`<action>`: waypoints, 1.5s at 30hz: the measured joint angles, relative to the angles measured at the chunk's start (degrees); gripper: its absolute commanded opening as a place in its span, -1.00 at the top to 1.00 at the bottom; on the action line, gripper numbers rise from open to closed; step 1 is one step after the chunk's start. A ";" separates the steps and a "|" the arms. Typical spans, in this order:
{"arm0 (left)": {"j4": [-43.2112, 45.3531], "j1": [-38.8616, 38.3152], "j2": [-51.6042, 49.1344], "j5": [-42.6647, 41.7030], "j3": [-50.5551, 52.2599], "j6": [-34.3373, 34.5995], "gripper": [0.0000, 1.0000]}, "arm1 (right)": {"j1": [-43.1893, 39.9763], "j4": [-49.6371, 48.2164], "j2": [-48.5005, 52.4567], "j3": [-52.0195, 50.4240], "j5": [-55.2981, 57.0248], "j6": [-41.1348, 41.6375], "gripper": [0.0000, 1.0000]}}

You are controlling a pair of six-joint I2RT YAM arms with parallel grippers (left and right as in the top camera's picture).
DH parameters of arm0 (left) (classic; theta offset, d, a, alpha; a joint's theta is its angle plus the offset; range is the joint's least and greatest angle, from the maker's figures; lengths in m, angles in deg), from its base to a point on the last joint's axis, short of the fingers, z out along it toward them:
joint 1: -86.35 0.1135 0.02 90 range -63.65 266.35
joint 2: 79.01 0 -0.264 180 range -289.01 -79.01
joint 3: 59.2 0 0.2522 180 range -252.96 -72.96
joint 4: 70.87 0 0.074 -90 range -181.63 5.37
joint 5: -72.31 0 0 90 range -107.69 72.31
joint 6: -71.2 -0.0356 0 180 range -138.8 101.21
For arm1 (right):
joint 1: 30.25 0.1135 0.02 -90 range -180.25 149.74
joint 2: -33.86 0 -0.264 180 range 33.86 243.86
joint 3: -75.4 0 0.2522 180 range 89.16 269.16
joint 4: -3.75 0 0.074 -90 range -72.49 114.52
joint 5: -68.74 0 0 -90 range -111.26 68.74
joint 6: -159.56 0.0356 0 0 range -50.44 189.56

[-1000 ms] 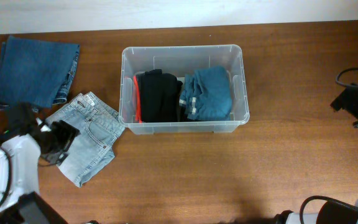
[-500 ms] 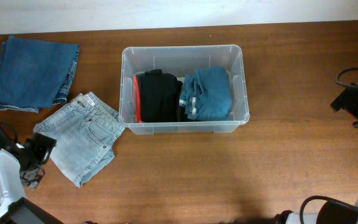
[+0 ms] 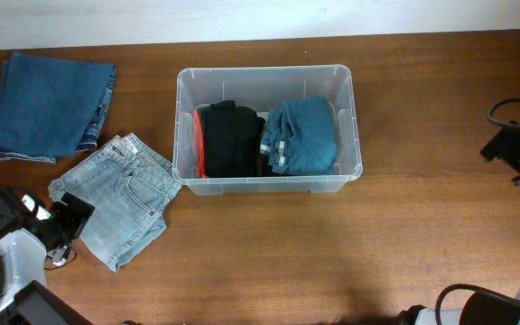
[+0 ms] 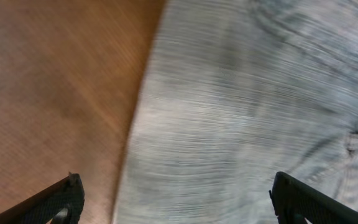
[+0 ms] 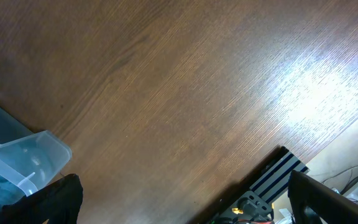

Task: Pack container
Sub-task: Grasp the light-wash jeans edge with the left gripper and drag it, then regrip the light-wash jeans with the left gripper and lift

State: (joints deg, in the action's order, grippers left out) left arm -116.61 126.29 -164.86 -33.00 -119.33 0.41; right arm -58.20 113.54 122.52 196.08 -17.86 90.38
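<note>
The clear plastic container [image 3: 264, 70] stands mid-table with a folded black garment [image 3: 231, 140] and folded blue jeans [image 3: 301, 135] side by side inside. Folded light-wash jeans [image 3: 120, 199] lie on the table to its left. My left gripper [image 3: 70, 218] hovers at their lower-left edge. In the left wrist view it [image 4: 179, 208] is open, the light jeans [image 4: 247, 106] spread below it, nothing between the fingers. My right gripper [image 3: 511, 144] sits at the far right, open [image 5: 191, 205] over bare wood. A corner of the container [image 5: 17, 155] shows at the left of that view.
A folded dark-blue denim piece [image 3: 52, 104] lies at the back left corner. The wooden table [image 3: 269, 253] stretches in front of the bin. A black-and-silver rail [image 5: 275, 177] runs along the table edge under the right gripper. Cables trail near the right arm [image 3: 513, 108].
My left gripper drew back off the light jeans toward the near left, then edged right again to their border. The jeans, the container and the right arm stayed put.
</note>
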 measured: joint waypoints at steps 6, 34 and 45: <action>0.81 0.00 -1.73 -2.43 0.00 -1.75 -0.92 | 0.00 -0.02 0.00 0.00 0.00 0.00 -0.97; 6.80 0.17 -8.72 -8.79 -0.48 -3.43 -0.92 | 0.00 0.00 0.00 0.00 0.00 0.00 -0.97; 12.96 0.44 -12.00 -18.67 -1.01 -4.04 -0.92 | 0.00 0.00 0.00 0.00 0.00 0.00 -0.97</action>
State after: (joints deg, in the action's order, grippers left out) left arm -103.65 126.73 -176.86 -51.67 -120.34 -3.64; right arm -58.20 113.54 122.52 196.08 -17.86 90.38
